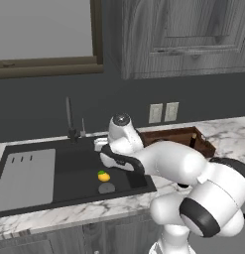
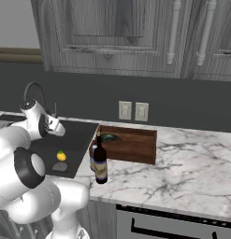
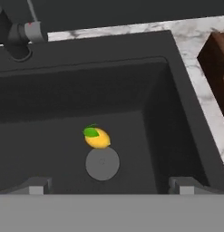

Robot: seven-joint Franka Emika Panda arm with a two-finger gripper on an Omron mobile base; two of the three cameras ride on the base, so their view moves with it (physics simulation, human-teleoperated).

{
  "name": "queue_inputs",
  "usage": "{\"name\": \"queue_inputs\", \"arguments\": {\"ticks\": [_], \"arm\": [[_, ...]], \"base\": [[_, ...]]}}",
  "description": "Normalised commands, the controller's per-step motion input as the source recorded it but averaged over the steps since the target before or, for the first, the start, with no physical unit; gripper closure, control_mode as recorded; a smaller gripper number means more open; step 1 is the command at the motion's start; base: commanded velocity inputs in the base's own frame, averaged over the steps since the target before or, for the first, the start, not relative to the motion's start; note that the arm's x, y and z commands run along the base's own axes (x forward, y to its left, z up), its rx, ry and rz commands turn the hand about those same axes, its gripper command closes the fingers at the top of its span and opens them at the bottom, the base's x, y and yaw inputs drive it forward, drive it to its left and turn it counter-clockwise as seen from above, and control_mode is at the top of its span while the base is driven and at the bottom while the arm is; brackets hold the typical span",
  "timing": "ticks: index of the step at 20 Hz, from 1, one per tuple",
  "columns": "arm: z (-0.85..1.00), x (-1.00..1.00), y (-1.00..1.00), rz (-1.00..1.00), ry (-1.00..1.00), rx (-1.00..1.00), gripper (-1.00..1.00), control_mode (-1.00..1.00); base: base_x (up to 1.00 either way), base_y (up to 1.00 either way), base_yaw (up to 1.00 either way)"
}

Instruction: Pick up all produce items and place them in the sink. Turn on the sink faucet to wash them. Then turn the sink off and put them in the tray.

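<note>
**Retrieving the lemon from the sink basin**

The two-finger gripper (image 3: pixel 109 186) is hanging with jaws fully spread and empty above the large dark grey rectangular sink (image 3: pixel 186 136). The bright yellow lemon-like fruit (image 3: pixel 97 137) is lying just beside the round silver drain (image 3: pixel 102 163). Judgement: descend vertically, straddling 1 fruit. The dark green oval item (image 2: pixel 109 137) is lying in the brown wooden tray (image 2: pixel 131 151).

The white arm bends forward and low. Its gripper (image 3: pixel 109 186) points downward, jaws spread wide, holding nothing.
</note>
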Motion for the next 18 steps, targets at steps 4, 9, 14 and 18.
{"name": "queue_inputs", "arguments": {"ticks": [4, 9, 14, 18], "arm": [[-0.17, -0.01, 0.06, 0.17, 0.01, 0.00, -1.00, -1.00], [-0.20, 0.00, 0.05, 0.09, 0.08, 0.00, -1.00, -1.00], [-0.21, 0.01, 0.05, 0.03, 0.11, 0.00, -1.00, -1.00], [-0.32, 0.00, 0.00, 0.01, 0.05, 0.00, -1.00, -1.00]], "base": [[0.00, 0.00, 0.00], [0.00, 0.00, 0.00], [0.00, 0.00, 0.00], [0.00, 0.00, 0.00]]}}
